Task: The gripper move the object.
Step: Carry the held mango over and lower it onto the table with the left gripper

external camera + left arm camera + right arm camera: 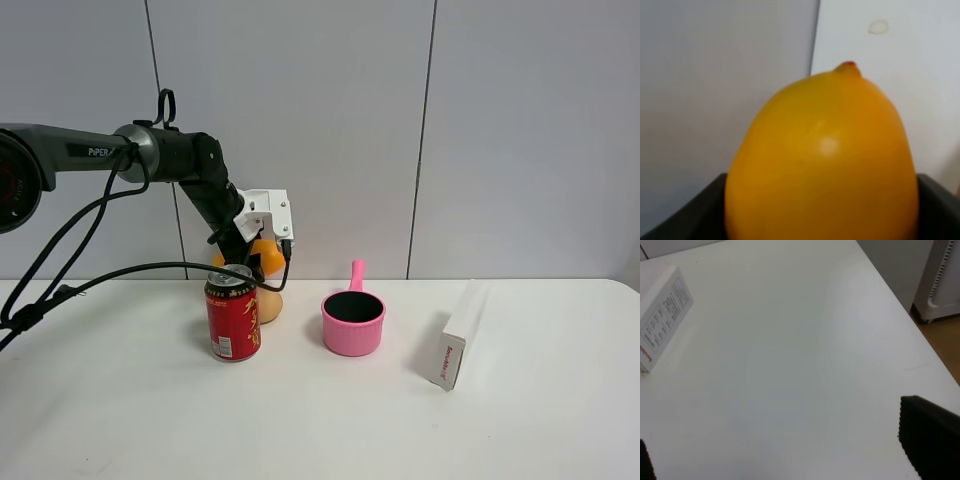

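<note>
Table white, wall grey-panelled; left claw grips mango; right claw spread open.

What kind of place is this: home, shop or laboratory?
Most likely a robot test bench in a laboratory. A cabled black arm holds a mango in its tool over a white table, plain grey wall panels stand behind, and props are unrelated: a red can, a pink pot.
</note>
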